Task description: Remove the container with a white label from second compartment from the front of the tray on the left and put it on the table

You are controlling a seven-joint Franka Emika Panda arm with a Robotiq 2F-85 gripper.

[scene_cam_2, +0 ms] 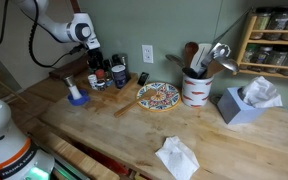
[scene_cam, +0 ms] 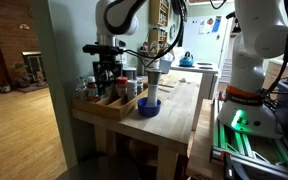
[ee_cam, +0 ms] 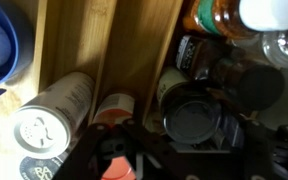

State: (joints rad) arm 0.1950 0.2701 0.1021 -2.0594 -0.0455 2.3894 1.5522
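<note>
Gripper (scene_cam: pixel 105 72), jaws apparently spread and holding nothing, hangs low over the desk (scene_cam: pixel 179 112) and its tray (scene_cam: pixel 112 108) of jars and bottles. In the wrist view, a dark-lidded container (ee_cam: pixel 194 122) stands in a tray compartment directly beneath the gripper, label unseen. A blue bowl (scene_cam: pixel 149 106) sits beside the tray.

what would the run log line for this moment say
hand: over long light-wood divided tray | grip: open, empty | round blue bowl: beside tray

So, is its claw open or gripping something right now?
Gripper: looks open, holding nothing, above the tray.
</note>
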